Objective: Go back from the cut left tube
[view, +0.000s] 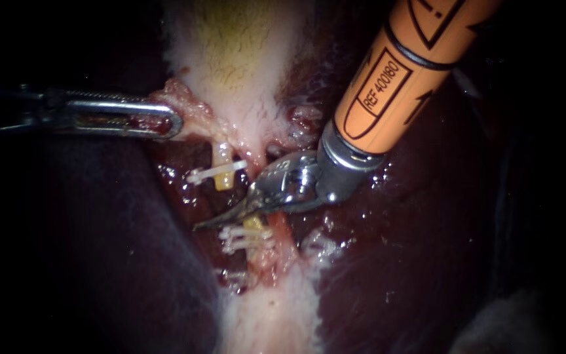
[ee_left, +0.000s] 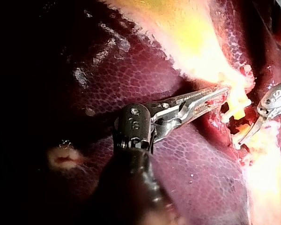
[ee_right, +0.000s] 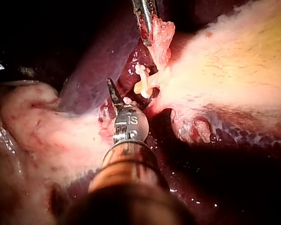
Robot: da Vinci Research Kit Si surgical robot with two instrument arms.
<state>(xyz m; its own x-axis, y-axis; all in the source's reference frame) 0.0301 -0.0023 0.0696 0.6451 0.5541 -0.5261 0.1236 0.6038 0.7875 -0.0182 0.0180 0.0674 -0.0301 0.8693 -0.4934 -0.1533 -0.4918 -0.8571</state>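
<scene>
Endoscope view shows the right instrument with its blades lying together and holding nothing, their point resting in the gap of the cut left tube. That end of the tube, with a clip across it, sits just above the blades. The lower stub and its clips sit just under them. A second, uncut tube runs close beneath the blades' base. The left instrument, ahead of the blade point and off to one side, has narrow jaws clamped on the gallbladder edge.

To do the retreat well, I judge the blades should remain closed, so that no edge is bared near the clips. The pull should run straight back along the shaft's own line, with a slight lift off the liver. A sideways sweep risks hooking a clip or nicking the uncut tube. The left instrument's hold is best left alone, since slack there could let the upper end of the tube drop onto the blades.
</scene>
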